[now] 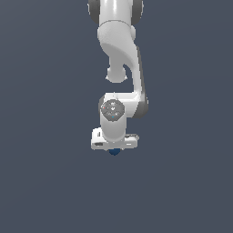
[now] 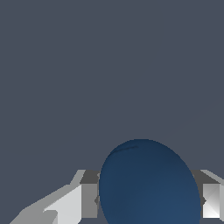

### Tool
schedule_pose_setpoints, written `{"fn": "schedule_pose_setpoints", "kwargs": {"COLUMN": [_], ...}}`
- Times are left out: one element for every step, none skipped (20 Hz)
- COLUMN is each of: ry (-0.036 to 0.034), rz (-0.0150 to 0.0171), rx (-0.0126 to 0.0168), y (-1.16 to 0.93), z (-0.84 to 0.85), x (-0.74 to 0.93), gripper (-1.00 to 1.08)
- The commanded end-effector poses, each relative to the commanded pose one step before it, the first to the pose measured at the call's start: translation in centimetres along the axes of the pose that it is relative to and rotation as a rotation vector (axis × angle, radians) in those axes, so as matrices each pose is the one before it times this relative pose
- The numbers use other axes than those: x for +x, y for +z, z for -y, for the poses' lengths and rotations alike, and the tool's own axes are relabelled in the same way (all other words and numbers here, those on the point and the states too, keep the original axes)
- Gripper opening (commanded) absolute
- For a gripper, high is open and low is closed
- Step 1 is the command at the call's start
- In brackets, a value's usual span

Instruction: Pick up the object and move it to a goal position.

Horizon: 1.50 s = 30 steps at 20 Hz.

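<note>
The arm [image 1: 119,54] reaches straight down, its claw [image 1: 114,150] clenched on the dark blue ball [image 1: 114,151]. In the wrist view the ball [image 2: 148,183] sits between the two fingers [image 2: 89,199], touching both. Plain grey background all around.

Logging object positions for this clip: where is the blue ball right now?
The blue ball sits between the gripper's fingers, just below the white hand near the exterior view's centre; it fills the lower wrist view.

Open grey floor [image 1: 45,182] all around, no obstacles.
</note>
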<state>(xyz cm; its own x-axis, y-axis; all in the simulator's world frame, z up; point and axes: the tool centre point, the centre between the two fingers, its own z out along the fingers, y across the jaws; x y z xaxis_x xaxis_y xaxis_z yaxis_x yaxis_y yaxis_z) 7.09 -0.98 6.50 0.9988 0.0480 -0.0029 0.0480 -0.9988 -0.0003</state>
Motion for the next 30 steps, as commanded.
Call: {"fn": "schedule_pose_setpoints", "kwargs": {"ry": [-0.00014, 0.0, 0.0, 0.0, 0.0, 0.0, 0.0, 0.0, 0.0, 0.0, 0.0, 0.0, 0.0, 0.0, 0.0, 0.0, 0.0, 0.0, 0.0, 0.0, 0.0, 0.0, 0.0, 0.0, 0.0, 0.0, 0.0, 0.0, 0.0, 0.0], "rz": [-0.00252, 0.0, 0.0, 0.0, 0.0, 0.0, 0.0, 0.0, 0.0, 0.0, 0.0, 0.0, 0.0, 0.0, 0.0, 0.0, 0.0, 0.0, 0.0, 0.0, 0.0, 0.0, 0.0, 0.0, 0.0, 0.0, 0.0, 0.0, 0.0, 0.0], "rx": [-0.00013, 0.0, 0.0, 0.0, 0.0, 0.0, 0.0, 0.0, 0.0, 0.0, 0.0, 0.0, 0.0, 0.0, 0.0, 0.0, 0.0, 0.0, 0.0, 0.0, 0.0, 0.0, 0.0, 0.0, 0.0, 0.0, 0.0, 0.0, 0.0, 0.0], "y": [-2.048, -0.906, -0.962, -1.016, -1.064, -1.094, -1.112, -1.12, -1.123, -1.122, -1.117, -1.11, -1.1, -1.075, -1.013, -0.938, -0.864, -0.793, -0.724, -0.658, -0.595, -0.533, -0.474, -0.417, -0.362, -0.31, -0.26, -0.215, -0.172, -0.131], "z": [0.123, 0.055, 0.059, 0.062, 0.064, 0.066, 0.067, 0.067, 0.067, 0.066, 0.066, 0.065, 0.065, 0.063, 0.059, 0.055, 0.05, 0.046, 0.042, 0.038, 0.034, 0.031, 0.027, 0.024, 0.02, 0.017, 0.015, 0.012, 0.01, 0.007], "x": [0.287, 0.107, 0.115, 0.123, 0.131, 0.137, 0.142, 0.146, 0.149, 0.152, 0.155, 0.158, 0.161, 0.162, 0.158, 0.15, 0.143, 0.135, 0.127, 0.119, 0.112, 0.104, 0.095, 0.087, 0.078, 0.069, 0.06, 0.05, 0.041, 0.032], "gripper": [-1.0, -1.0, -1.0, -1.0, -1.0, -1.0, -1.0, -1.0, -1.0, -1.0, -1.0, -1.0, -1.0, -1.0, -1.0, -1.0, -1.0, -1.0, -1.0, -1.0, -1.0, -1.0, -1.0, -1.0, -1.0, -1.0, -1.0, -1.0, -1.0, -1.0]}}
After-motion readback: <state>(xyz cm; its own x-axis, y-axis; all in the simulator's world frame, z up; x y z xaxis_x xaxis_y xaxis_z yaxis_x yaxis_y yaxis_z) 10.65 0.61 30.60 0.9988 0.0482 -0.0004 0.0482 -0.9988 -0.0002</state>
